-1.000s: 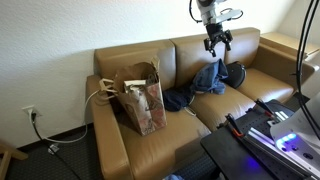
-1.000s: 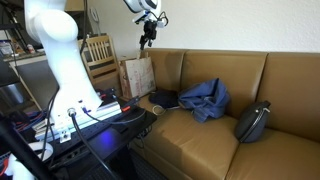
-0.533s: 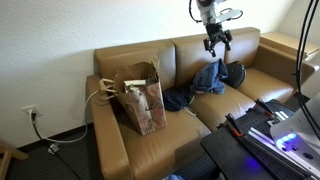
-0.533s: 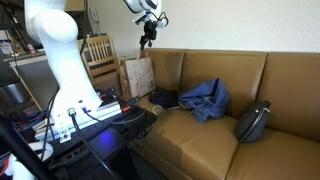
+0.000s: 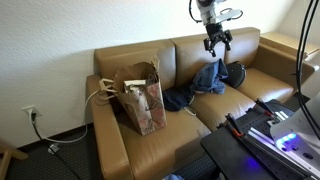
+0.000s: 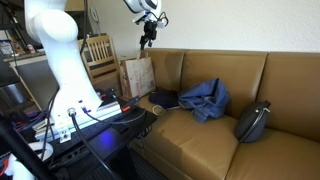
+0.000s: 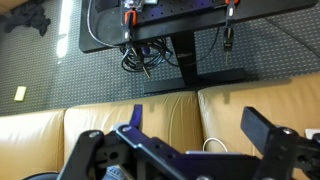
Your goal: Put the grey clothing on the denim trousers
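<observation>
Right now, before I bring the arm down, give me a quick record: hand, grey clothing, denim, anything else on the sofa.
hand: open, empty, raised above the sofa back
grey clothing: dark bundle on the seat, beside the denim trousers, not on them
denim trousers: crumpled heap on the seat
paper bag: upright on an end cushion, right beside the grey clothing
task state: not yet started, nothing grasped

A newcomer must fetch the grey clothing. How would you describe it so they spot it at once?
Look at the tan leather sofa. A blue denim heap lies mid-sofa, and the grey clothing sits right beside it on the seat, between it and the paper bag. It is the dark bundle, not the rounded case at the end opposite the bag.
</observation>
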Robot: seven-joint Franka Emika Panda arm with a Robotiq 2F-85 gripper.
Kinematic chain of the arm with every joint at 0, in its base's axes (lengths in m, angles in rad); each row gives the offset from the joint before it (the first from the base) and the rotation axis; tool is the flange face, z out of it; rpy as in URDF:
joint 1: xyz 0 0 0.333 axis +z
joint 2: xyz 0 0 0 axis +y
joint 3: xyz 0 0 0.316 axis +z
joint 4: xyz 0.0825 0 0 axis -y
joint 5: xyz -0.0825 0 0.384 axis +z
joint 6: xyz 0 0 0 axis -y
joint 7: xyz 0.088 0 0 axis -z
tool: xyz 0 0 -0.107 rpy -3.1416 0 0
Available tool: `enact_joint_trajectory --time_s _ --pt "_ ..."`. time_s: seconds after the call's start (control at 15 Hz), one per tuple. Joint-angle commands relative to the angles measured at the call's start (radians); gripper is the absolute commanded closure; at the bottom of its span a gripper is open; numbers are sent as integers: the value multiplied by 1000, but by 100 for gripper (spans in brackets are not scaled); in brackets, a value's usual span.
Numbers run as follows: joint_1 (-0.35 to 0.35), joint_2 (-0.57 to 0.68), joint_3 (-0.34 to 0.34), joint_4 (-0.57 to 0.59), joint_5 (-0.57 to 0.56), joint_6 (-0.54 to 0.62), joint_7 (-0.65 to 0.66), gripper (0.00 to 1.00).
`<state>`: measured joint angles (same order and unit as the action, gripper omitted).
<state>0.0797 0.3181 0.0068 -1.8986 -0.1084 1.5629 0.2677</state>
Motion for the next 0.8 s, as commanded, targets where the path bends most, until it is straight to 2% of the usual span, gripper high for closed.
enact_joint_trajectory --time_s 0.0,0.33,0.47,0.73 --pt "0 1 1 3 0 -3 0 0" --pt "0 1 1 3 0 -3 0 0" --pt "18 31 7 -56 -32 103 29 0" --pt "79 79 6 -138 -54 376 209 0"
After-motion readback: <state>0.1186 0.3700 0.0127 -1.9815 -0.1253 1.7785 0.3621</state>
